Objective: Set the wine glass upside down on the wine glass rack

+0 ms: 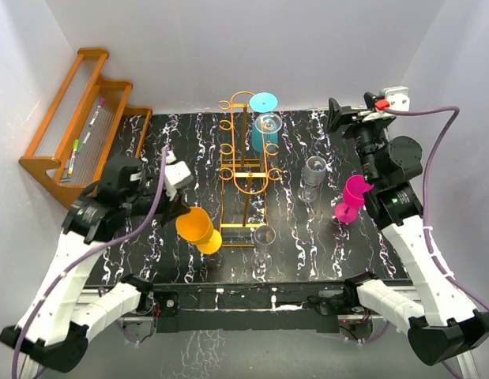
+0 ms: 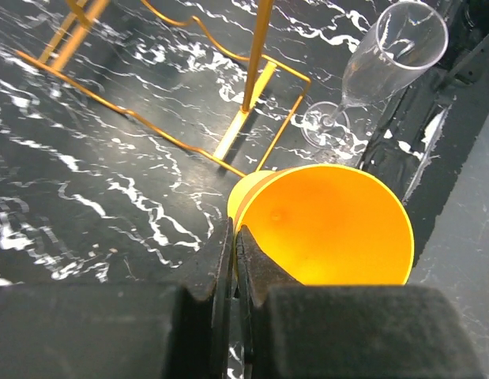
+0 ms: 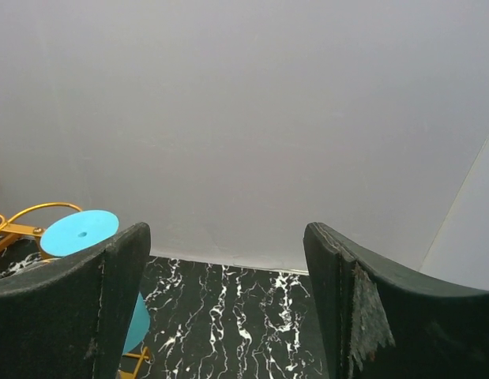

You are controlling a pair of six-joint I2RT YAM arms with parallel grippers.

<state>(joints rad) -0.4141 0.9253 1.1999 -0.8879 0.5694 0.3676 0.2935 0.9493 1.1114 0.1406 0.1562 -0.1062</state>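
left gripper (image 2: 235, 233) – jaws closed hard together, pinching the near rim of the orange wine glass (image 2: 331, 229); the thin wall sits between the two fingertips

orange wine glass – tipped so its open mouth faces the left wrist camera, bowl just to the right of the fingertips; in the top view it hangs tilted above the black marbled table (image 2: 86, 181), foot pointing away from the gripper

wine glass rack (image 2: 258, 47) – golden wire, standing ahead of the left gripper and toward the middle of the table; its upright post and rectangular base wire lie just beyond the glass, not touching it; the orange glass is not on the rack

clear stemmed glass (image 2: 386, 55) – upright on the table, ahead and to the right of the left gripper, just beside the corner of the rack base

teal glass (image 1: 267, 125) – hanging upside down from the far end of the rack, foot uppermost

right gripper (image 3: 224, 237) – jaws wide apart, nothing between them; raised above the far right of the table and aimed at the back wall; the teal glass shows beyond its left finger

grey glass (image 1: 314, 170) and magenta glass (image 1: 353, 197) – on the table below and nearer than the right gripper, well apart from it

wooden stepped shelf (image 1: 70, 126) – far off to the left of the left gripper
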